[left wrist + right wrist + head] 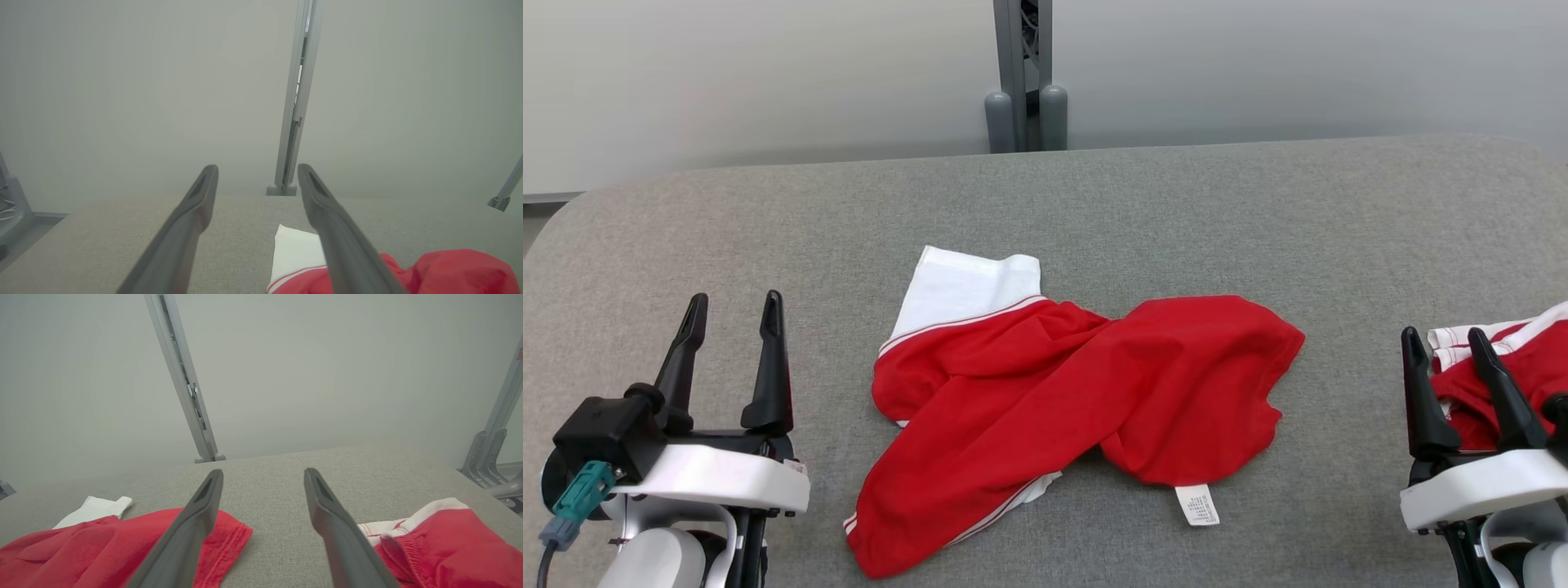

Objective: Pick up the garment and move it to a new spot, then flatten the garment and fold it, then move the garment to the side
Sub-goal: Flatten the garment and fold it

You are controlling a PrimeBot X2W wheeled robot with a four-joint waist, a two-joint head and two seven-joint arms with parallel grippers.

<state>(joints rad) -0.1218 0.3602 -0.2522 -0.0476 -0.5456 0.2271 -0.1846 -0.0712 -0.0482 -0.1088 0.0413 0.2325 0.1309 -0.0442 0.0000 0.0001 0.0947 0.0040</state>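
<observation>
A crumpled red garment with a white sleeve and white trim lies in the middle of the grey table, a white label sticking out at its near edge. It also appears in the left wrist view as the garment and in the right wrist view as the garment. My left gripper stands open to the garment's left, empty. To the garment's right stands my right gripper, open too, holding nothing.
A second red and white garment lies bunched at the table's right edge, just behind my right gripper, also seen as the second garment. A grey post rises behind the table's far edge against a pale wall.
</observation>
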